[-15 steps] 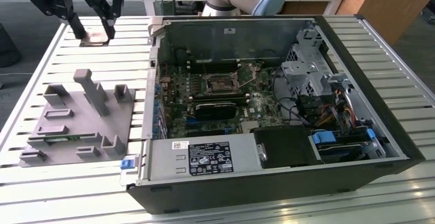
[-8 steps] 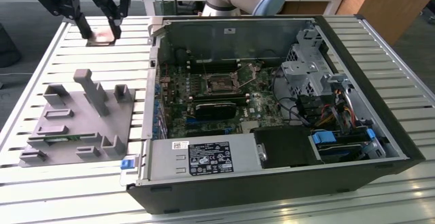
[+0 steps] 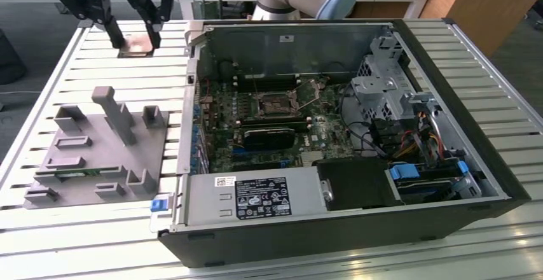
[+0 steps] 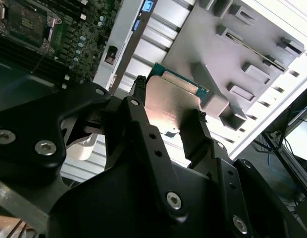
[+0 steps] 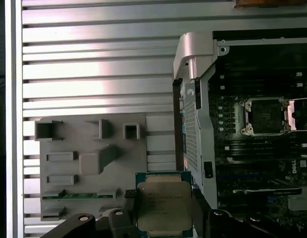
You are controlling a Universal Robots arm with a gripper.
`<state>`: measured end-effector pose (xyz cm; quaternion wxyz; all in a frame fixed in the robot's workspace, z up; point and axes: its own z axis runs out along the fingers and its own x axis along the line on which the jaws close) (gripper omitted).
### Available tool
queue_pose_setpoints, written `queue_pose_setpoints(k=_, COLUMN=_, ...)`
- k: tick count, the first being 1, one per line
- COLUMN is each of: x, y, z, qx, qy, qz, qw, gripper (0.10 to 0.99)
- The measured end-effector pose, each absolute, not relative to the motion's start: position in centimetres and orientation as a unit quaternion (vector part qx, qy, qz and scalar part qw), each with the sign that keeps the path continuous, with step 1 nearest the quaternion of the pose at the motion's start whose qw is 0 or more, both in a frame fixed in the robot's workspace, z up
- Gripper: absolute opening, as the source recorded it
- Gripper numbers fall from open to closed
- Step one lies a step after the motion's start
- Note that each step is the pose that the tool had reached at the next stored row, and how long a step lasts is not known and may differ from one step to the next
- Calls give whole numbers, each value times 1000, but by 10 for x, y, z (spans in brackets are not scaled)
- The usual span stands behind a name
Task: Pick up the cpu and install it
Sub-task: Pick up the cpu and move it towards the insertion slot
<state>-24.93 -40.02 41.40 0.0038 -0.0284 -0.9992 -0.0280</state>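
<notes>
The pick-up looks done: at the exterior view's left the gripper (image 3: 136, 43) hangs over the slatted desk (image 3: 51, 89), its fingers pinching the cpu (image 3: 136, 52) by two opposite edges. Installing remains. Further right, well apart, the socket (image 3: 276, 107) inside the open computer case (image 3: 339, 242) sits empty.

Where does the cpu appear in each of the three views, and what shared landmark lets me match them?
Exterior view: the cpu is between the jaws of the gripper, over the slatted table, to the exterior view's left of the case.
Second wrist view: cpu between the jaws, with the grey fixture plate behind it.
First wrist view: cpu between the jaws, beside the case wall.
Shared landmark: the motherboard socket.
</notes>
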Motion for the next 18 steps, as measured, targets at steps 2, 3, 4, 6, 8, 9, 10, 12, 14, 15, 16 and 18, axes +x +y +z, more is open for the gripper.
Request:
queue_pose_setpoints(k=2, x=-246, y=-400, z=414, qx=-28, qy=-999, qz=-28, qw=4, gripper=525)
queue_pose_setpoints(k=3, x=-244, y=-400, z=414, qx=-28, qy=-999, qz=-28, qw=4, gripper=525)
queue_pose_setpoints(k=4, x=-242, y=-400, z=414, qx=-28, qy=-999, qz=-28, qw=4, gripper=525)
queue_pose_setpoints(k=6, x=-239, y=-400, z=414, qx=-28, qy=-999, qz=-28, qw=4, gripper=525)
queue_pose_setpoints(k=8, x=-236, y=-400, z=414, qx=-28, qy=-999, qz=-28, qw=4, gripper=525)
queue_pose_setpoints(k=9, x=-234, y=-400, z=414, qx=-28, qy=-999, qz=-28, qw=4, gripper=525)
queue_pose_setpoints(k=10, x=-232, y=-400, z=414, qx=-28, qy=-999, qz=-28, qw=4, gripper=525)
queue_pose_setpoints(k=12, x=-230, y=-400, z=414, qx=-28, qy=-999, qz=-28, qw=4, gripper=525)
queue_pose_setpoints(k=14, x=-228, y=-400, z=414, qx=-28, qy=-999, qz=-28, qw=4, gripper=525)
queue_pose_setpoints(k=15, x=-227, y=-400, z=414, qx=-28, qy=-999, qz=-28, qw=4, gripper=525)
queue_pose_setpoints(k=16, x=-226, y=-400, z=414, qx=-28, qy=-999, qz=-28, qw=4, gripper=525)
queue_pose_setpoints(k=18, x=-224, y=-400, z=414, qx=-28, qy=-999, qz=-28, qw=4, gripper=525)
